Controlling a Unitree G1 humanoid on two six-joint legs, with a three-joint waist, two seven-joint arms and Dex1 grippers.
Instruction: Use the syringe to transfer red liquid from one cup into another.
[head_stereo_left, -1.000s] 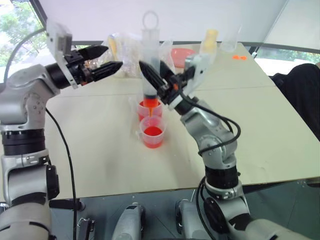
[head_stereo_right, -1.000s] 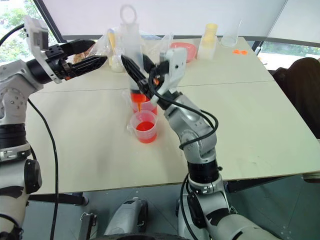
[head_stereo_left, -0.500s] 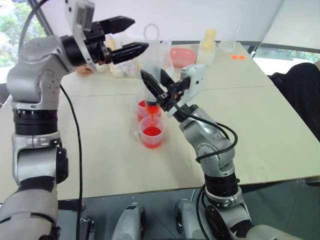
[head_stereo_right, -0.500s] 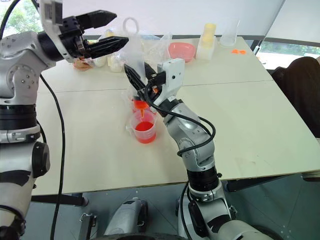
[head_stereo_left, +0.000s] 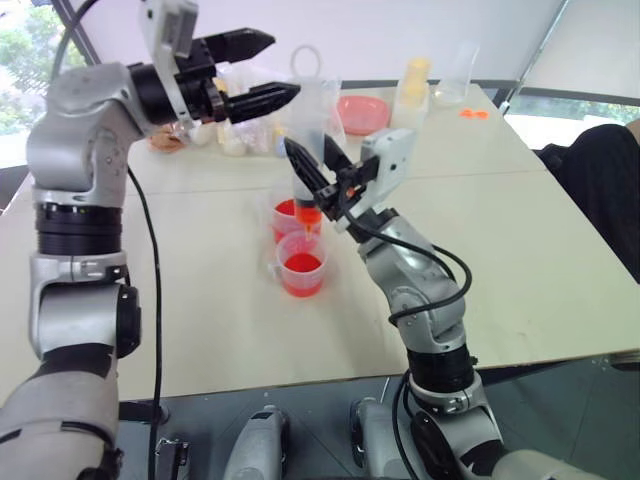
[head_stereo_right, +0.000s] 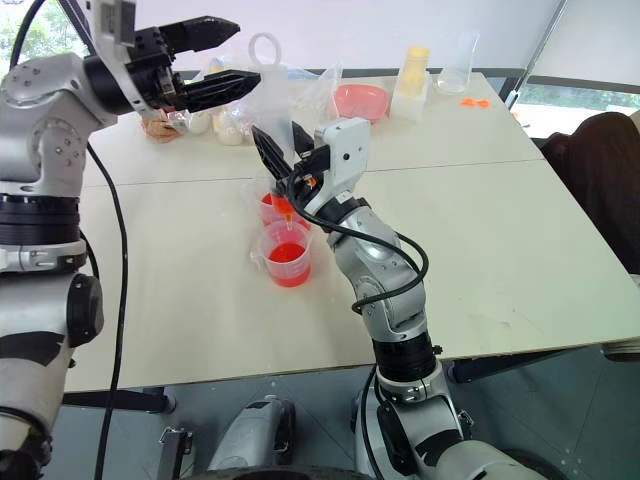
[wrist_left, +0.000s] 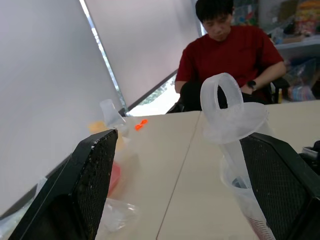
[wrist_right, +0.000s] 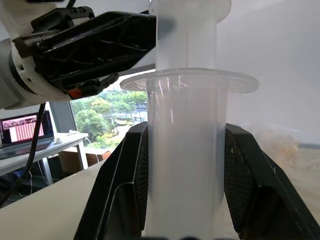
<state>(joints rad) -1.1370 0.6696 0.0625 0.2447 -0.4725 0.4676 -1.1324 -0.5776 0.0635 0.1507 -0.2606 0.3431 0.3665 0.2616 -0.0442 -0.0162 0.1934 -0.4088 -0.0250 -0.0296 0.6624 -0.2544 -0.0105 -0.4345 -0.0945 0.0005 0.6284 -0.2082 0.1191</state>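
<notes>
Red liquid (head_stereo_left: 303, 268) sits in both clear cups on the pale surface (head_stereo_left: 520, 250): the near cup (head_stereo_left: 304, 262) and the far cup (head_stereo_left: 287, 219), standing touching or almost so, one behind the other.

Syringe (head_stereo_left: 309, 140) is held upright over the cups. Right gripper (head_stereo_left: 318, 165) has its fingers clenched around the clear barrel, as the right wrist view confirms. Orange tip (head_stereo_right: 284, 208) hangs just above the cups, about over the seam between them; which cup it serves cannot be told. Plunger ring (wrist_left: 224, 97) stands high above the barrel flange, so the plunger looks drawn out. Whether the barrel holds liquid cannot be read.

Left gripper (head_stereo_left: 265, 68) is raised beside the plunger top, fingers spread wide with nothing between them; in the left wrist view the ring lies between the two fingers, untouched.

Judgement: transfer is under way but not finished. Likely remaining: left fingers take the plunger and press or pull it, then the syringe is set down. Share of liquid already moved cannot be judged.

A person in a red shirt (wrist_left: 227, 55) sits behind the surface.
</notes>
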